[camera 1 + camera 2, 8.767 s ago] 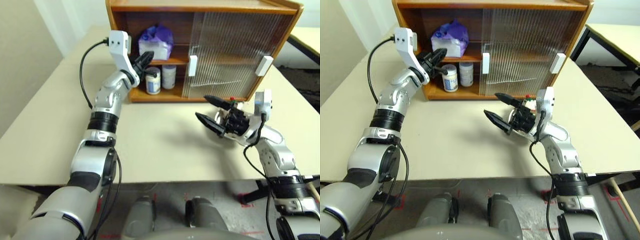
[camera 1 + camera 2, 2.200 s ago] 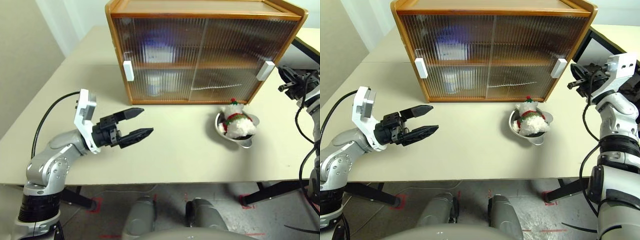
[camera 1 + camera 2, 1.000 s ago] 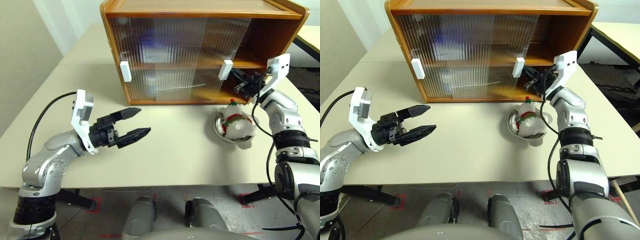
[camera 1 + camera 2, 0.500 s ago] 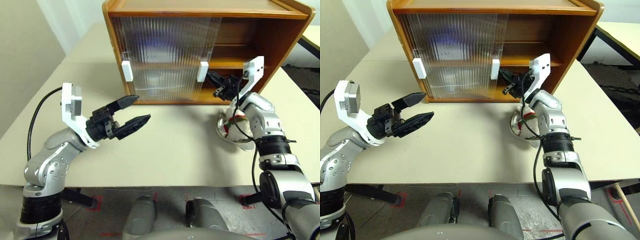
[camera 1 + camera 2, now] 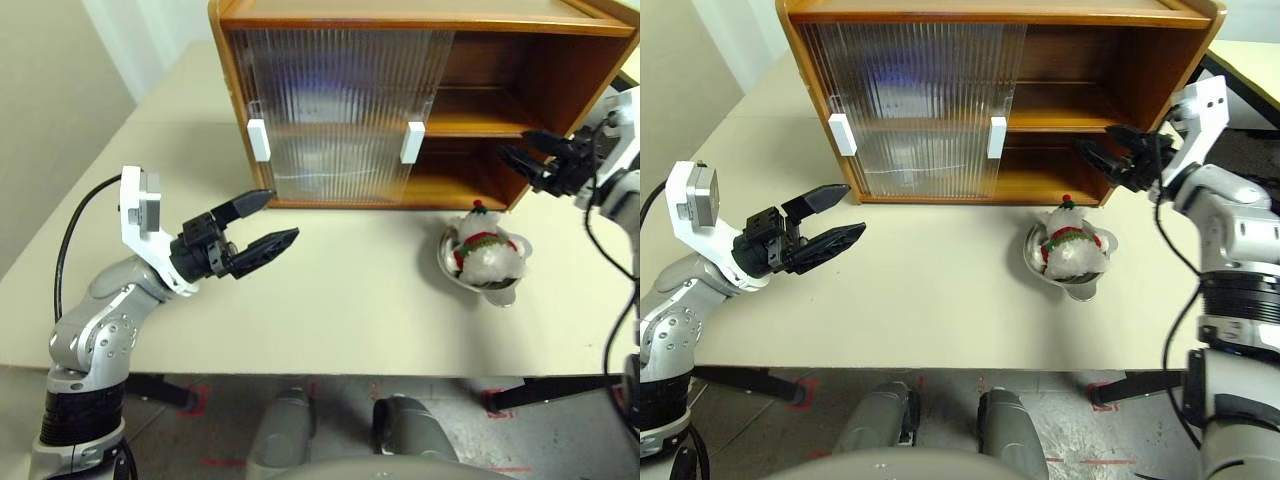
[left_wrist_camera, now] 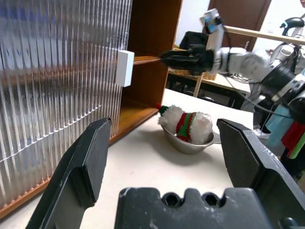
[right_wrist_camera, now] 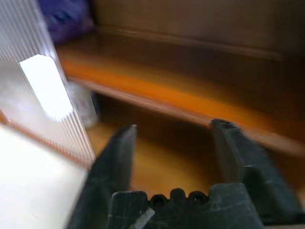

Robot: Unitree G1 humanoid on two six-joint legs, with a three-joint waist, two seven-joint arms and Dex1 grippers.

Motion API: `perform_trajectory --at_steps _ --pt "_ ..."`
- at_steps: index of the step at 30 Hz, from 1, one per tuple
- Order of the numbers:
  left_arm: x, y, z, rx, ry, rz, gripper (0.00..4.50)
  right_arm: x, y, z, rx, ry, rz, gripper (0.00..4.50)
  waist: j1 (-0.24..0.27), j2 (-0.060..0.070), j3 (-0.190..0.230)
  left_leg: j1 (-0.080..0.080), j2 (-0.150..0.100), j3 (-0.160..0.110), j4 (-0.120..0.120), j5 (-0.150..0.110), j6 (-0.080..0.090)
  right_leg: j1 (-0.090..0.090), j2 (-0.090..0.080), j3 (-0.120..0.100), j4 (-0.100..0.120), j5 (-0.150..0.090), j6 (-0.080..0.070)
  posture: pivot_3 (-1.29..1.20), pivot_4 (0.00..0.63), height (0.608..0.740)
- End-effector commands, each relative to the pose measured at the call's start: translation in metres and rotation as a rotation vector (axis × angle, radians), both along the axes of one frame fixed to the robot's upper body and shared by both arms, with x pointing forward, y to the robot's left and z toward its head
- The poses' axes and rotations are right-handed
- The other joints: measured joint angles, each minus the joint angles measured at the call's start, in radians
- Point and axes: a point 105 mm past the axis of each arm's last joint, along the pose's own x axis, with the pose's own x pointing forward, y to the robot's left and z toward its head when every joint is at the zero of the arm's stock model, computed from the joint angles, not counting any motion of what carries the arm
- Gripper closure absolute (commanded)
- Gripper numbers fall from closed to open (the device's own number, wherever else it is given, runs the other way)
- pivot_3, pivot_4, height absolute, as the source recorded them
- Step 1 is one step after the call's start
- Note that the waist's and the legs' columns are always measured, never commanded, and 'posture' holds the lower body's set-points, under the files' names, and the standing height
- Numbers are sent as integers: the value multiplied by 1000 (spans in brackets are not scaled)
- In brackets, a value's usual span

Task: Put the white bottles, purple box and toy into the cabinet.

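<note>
Left eye view: toy (image 5: 485,252) lies in bowl (image 5: 452,266), seemingly just near-left of right gripper (image 5: 524,165), fingers spread; left gripper (image 5: 265,222), spread, farther off.

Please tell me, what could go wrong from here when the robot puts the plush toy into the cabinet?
1. The fluffy white plush toy sits in a shiny steel bowl; a grasp may drag or tip the bowl.
2. Only the right side of the orange-brown wooden cabinet is open; the right claw, now open, could bump the ribbed sliding door's white handle.
</note>
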Motion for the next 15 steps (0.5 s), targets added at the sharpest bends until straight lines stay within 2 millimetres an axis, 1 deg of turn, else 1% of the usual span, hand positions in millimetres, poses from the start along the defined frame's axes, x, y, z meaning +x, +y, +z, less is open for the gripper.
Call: perform_trajectory --at_steps 1,3,5,9,12,14,15 --pt "1 -2 -2 18 -5 -16 0 -22 2 -14 -13 238 86 40 -3 -1 1 0 0 0 0 0 0 0 0 0 0 0 0 218 46 740" --pt "2 -3 -2 19 -6 -21 0 -36 3 -24 -50 374 107 40 -8 -1 1 0 0 0 0 0 0 0 0 0 0 -1 2 205 47 740" --pt "2 -3 -2 20 -7 -25 0 -44 8 -32 -68 448 126 40 -11 -3 2 0 1 0 0 -1 1 0 0 0 0 -1 2 204 47 740" --pt "3 -4 -3 27 -9 -30 0 -43 19 -40 24 489 132 40 -16 -6 4 1 1 1 1 -1 1 1 1 0 0 -1 2 209 45 740" --pt "2 -1 -3 35 -12 -28 0 -49 26 -59 37 575 147 40 -12 -7 5 0 0 1 2 -1 1 1 1 0 0 -1 2 222 44 740" --pt "1 0 -3 39 -16 -23 0 -50 29 -66 44 606 149 40 -9 -8 6 0 0 0 1 -1 1 1 1 0 0 -1 3 226 44 740" --pt "1 1 -2 40 -20 -20 0 -51 27 -76 28 628 141 40 -8 -8 6 0 0 0 1 -1 1 1 1 -1 -1 0 4 236 42 740"
